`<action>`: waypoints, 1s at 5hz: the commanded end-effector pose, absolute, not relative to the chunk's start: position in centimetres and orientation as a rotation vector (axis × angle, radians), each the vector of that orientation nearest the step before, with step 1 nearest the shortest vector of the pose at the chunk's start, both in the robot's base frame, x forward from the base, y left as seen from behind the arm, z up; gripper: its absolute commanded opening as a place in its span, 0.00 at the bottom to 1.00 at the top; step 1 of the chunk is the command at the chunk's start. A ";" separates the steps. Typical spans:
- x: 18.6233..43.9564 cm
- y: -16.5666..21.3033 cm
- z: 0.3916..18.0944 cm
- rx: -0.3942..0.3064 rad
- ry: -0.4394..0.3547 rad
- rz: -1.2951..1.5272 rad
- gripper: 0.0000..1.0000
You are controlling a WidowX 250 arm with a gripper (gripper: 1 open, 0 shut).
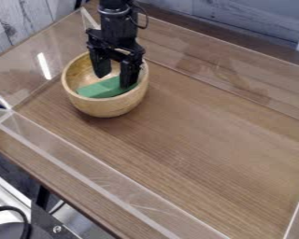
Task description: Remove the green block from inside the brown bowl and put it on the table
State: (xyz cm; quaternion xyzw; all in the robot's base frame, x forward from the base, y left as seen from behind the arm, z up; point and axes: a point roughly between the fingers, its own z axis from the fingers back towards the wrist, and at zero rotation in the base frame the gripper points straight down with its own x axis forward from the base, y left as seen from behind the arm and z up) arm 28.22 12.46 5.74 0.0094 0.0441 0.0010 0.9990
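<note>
inside the brown bowl point(105, 97) lies a flat bright green block point(100, 89).

green block point(100, 89) partly behind claw point(116, 73) (fingertips too)

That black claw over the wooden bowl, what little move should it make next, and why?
Probably sink a bit farther and then close. The gripper points down with its jaws open, inside the brown bowl, and the green block lies on the bowl's floor, not yet gripped. Whether the fingers already straddle it is hard to tell.
</note>
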 end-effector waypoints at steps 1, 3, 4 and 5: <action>29.5 13.1 7.4 0.037 0.022 0.010 1.00; 29.8 13.2 7.3 0.034 0.018 0.009 1.00; 29.9 13.2 7.5 0.033 0.010 0.007 1.00; 29.9 13.2 7.8 0.032 0.002 0.005 1.00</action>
